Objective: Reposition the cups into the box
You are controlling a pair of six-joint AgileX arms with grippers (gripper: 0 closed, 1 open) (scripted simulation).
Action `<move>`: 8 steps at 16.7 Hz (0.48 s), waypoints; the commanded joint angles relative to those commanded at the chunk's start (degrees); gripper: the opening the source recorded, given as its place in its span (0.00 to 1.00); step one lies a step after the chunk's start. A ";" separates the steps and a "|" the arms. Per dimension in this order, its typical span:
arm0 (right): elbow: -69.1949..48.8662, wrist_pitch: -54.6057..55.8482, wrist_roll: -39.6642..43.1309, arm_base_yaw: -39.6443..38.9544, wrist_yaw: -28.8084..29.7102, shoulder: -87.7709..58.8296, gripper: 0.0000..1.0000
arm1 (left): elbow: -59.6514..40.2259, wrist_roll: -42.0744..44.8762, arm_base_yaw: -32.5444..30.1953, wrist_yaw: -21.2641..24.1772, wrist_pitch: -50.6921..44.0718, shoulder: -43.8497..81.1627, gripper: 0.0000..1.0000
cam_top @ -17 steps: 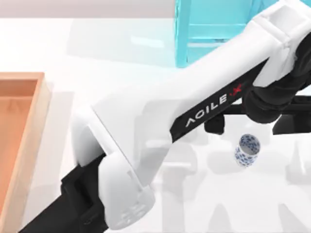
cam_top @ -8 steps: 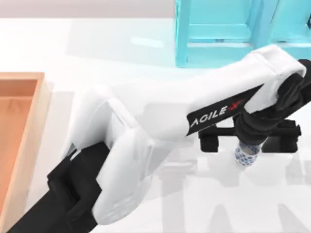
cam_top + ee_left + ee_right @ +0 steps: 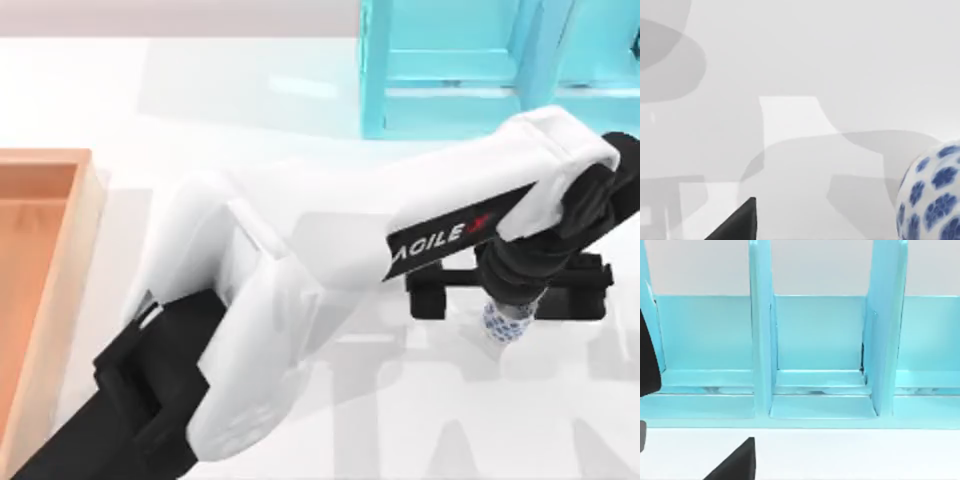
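The box (image 3: 60,290) at the table's left edge shows bare wood in the part that can be seen, so I judge no cup delivered yet; both are left to move. Toward the right, the left gripper (image 3: 510,300) hangs right over the white cup with blue flowers (image 3: 505,325), which stands on the table (image 3: 300,90); whether its fingers are apart or closed on the cup I cannot tell. The left wrist view has the cup close by. Farthest back stands the cyan frame (image 3: 450,70), which the right wrist camera faces
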State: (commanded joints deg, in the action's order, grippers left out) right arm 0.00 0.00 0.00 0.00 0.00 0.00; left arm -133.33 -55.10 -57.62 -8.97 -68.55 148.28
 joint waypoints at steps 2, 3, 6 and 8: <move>0.00 0.00 0.00 0.00 0.00 0.00 1.00 | 0.00 0.00 0.00 0.00 0.00 0.00 0.77; 0.00 0.00 0.00 0.00 0.00 0.00 1.00 | 0.00 0.00 0.00 0.00 0.00 0.00 0.70; 0.00 0.00 0.00 0.00 0.00 0.00 1.00 | 0.00 0.00 0.00 0.00 0.00 0.00 0.47; 0.00 0.00 0.00 0.00 0.00 0.00 1.00 | 0.00 0.00 0.00 0.00 0.00 0.00 0.32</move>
State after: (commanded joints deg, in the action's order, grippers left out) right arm 0.00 0.00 0.00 0.00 0.00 0.00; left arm -133.33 -55.10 -57.62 -8.97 -68.55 148.28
